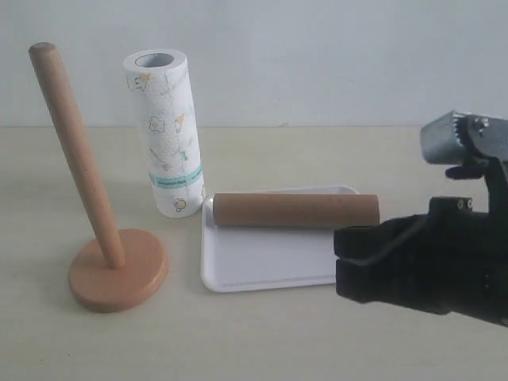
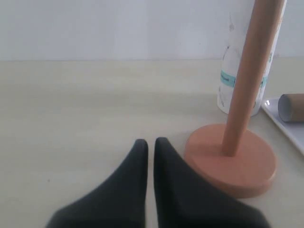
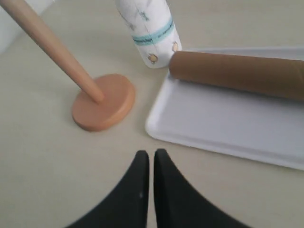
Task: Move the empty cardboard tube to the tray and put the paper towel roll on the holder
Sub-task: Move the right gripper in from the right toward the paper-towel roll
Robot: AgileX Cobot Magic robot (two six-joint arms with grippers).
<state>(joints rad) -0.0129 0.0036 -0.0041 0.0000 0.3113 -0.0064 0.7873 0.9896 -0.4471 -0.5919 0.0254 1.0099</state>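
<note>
The brown cardboard tube lies across the far side of the white tray. The paper towel roll stands upright on the table behind the tray's left corner. The wooden holder stands bare at the left, its pole leaning. My right gripper hovers shut and empty at the tray's right front. My left gripper is shut and empty near the holder's base; the exterior view does not show it.
The beige tabletop meets a pale wall at the back. The right arm's black body fills the lower right of the exterior view.
</note>
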